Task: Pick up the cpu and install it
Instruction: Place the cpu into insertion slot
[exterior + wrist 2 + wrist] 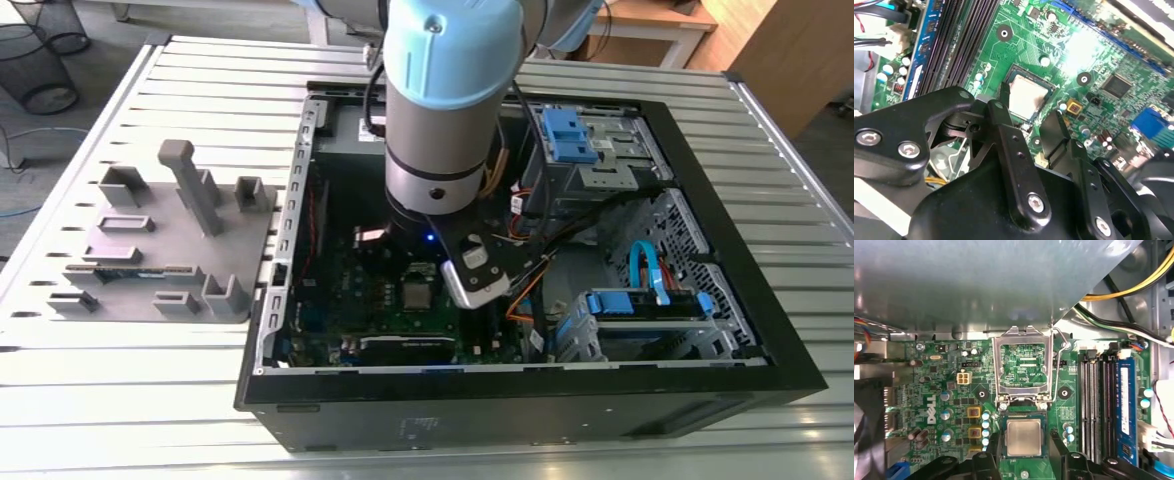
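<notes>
A silver ribbed metal counter (160,400) carries two things. An open black computer case (534,400) lies flat on it, beneath and around the fingers (1054,132). A grey plastic fixture plate with upright blocks (134,255) lies well apart from the fingers, toward the exterior view's left.
</notes>
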Action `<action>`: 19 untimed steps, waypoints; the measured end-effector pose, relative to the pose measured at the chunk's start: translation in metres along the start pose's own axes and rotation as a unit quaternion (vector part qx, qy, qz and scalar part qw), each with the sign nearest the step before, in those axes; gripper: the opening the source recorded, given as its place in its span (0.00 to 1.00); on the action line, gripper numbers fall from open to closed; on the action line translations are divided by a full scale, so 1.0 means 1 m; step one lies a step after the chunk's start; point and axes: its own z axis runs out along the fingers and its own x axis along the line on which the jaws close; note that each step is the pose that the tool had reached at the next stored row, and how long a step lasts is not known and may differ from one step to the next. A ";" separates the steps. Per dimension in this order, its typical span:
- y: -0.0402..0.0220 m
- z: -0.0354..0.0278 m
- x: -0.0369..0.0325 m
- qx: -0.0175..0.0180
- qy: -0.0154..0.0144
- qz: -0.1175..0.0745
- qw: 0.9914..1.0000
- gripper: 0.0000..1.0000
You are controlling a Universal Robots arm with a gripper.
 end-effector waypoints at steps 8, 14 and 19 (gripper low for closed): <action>0.0000 -0.0024 0.0000 0.000 0.000 0.000 1.000 0.51; 0.0001 -0.0025 0.0000 0.000 0.000 0.000 1.000 0.32; 0.0001 -0.0026 0.0000 0.000 0.000 0.000 1.000 0.14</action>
